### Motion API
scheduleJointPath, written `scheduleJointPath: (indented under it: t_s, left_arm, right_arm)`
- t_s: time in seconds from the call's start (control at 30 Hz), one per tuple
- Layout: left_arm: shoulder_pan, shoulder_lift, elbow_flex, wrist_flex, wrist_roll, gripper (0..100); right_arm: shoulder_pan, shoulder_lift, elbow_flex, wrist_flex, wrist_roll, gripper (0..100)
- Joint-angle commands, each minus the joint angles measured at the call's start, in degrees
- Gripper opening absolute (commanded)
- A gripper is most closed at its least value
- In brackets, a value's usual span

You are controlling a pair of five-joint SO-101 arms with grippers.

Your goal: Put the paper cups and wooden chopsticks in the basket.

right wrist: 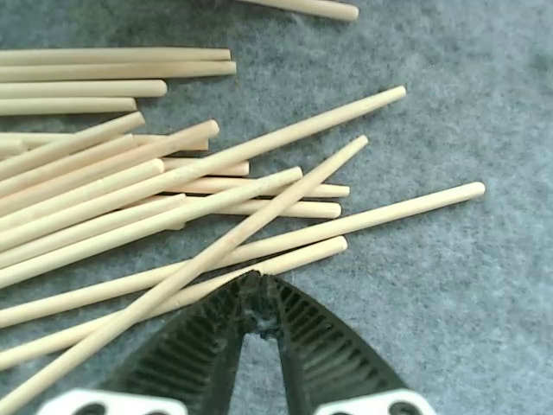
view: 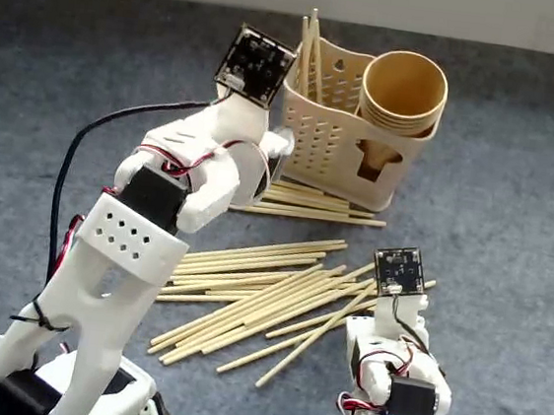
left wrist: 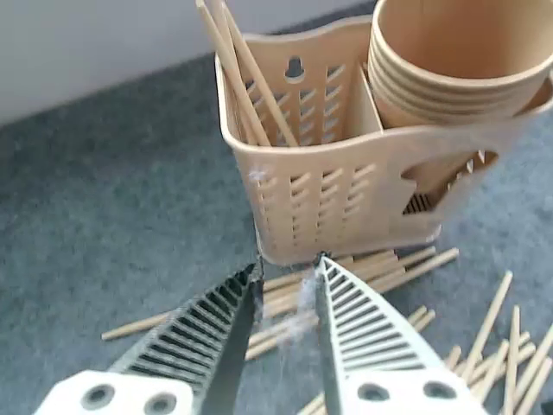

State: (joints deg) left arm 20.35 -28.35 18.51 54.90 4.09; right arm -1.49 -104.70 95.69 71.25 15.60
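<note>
Many pale wooden chopsticks (view: pixel 257 300) lie before the beige slotted plastic basket (view: pixel 328 146). My left pincer (left wrist: pixel 289 266) hangs just beside it, narrowly parted, empty; my right pincer (right wrist: pixel 259 290) is pinched together.

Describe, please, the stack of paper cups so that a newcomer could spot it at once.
Find the cream slotted basket at the far side of the grey carpet. The stack of paper cups stands in its wider compartment, rims above the basket's edge. Unlike the thin chopsticks upright in the compartment beside it, it is round, tan and open-mouthed.
</note>
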Motion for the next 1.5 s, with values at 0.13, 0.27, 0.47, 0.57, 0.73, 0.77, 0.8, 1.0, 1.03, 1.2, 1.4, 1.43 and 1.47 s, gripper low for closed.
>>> scheduleJointPath:
  t_s: [0.13,0.27,0.47,0.57,0.73,0.77,0.8,1.0,1.03,1.2,1.4,1.43,1.47]
  left_arm:
    - [0.6,1.2,2.5,10.4,-9.1,11]
    - [0.7,2.9,9.3,5.0,-9.4,11]
    - [0.7,3.8,13.8,2.6,-11.3,9]
    - [0.7,5.1,14.2,2.6,-13.2,8]
    - [0.6,11.2,12.7,1.3,-13.5,8]
    - [0.5,12.9,11.7,1.5,-13.5,8]
    - [0.4,14.6,10.7,1.5,-13.5,8]
    - [0.7,23.4,6.1,1.5,-16.2,8]
    - [0.7,24.4,5.6,1.5,-16.2,8]
    - [0.4,28.2,3.5,1.5,-16.3,13]
    - [0.7,30.7,2.6,1.6,-17.9,13]
    - [0.8,30.9,2.5,1.6,-18.3,13]
    - [0.8,31.0,2.5,1.6,-18.5,13]
  right_arm:
    - [0.7,-0.7,8.8,0.0,0.5,0.6]
    - [0.7,-0.7,8.8,0.0,0.5,0.6]
    - [0.7,-0.7,8.8,0.0,0.5,0.6]
    - [0.7,-0.7,8.8,0.0,0.5,0.6]
    - [0.7,-0.7,8.8,0.1,0.5,0.6]
    - [0.7,-0.7,8.8,0.1,0.5,0.6]
    - [0.7,-0.7,8.8,0.1,0.5,0.6]
    - [0.7,-0.7,8.8,0.2,0.5,0.6]
    - [0.7,-0.7,8.8,0.2,0.5,0.6]
    - [0.7,-0.7,8.8,0.2,0.5,0.6]
    - [0.7,-0.7,8.8,0.2,0.5,0.6]
    - [0.7,-0.7,8.8,0.2,0.5,0.6]
    - [0.7,-0.7,8.8,0.2,0.5,0.6]
